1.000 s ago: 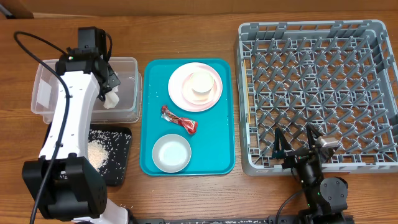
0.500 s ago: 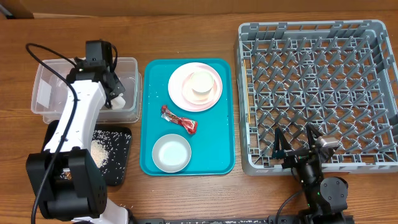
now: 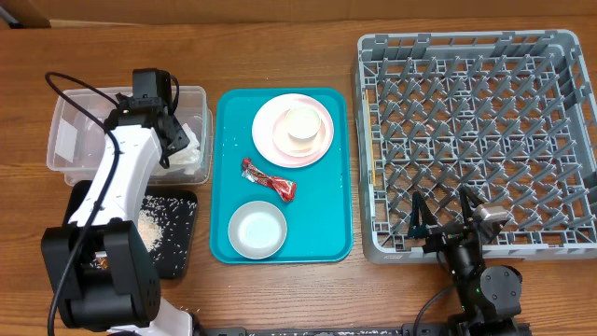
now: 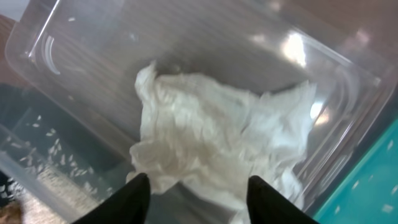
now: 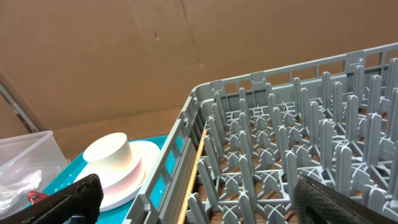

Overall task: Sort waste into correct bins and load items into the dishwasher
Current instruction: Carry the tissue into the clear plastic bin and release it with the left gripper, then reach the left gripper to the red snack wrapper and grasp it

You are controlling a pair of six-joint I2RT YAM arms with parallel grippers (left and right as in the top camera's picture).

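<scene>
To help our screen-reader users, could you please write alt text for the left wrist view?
A crumpled white paper napkin lies in the clear plastic tub, just above the left tool's parted dark fingertips. Rice grains show through the tub wall at lower left.

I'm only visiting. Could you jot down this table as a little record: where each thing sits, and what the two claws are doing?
napkin: in the tub
rice: in the black tray
plate: on the teal tray
cup: on the plate
bowl: on the teal tray, robot's side
wrapper: between plate and bowl
rack: right of the teal tray
left gripper: open, over the napkin
right gripper: open, at the rack's near edge
</scene>
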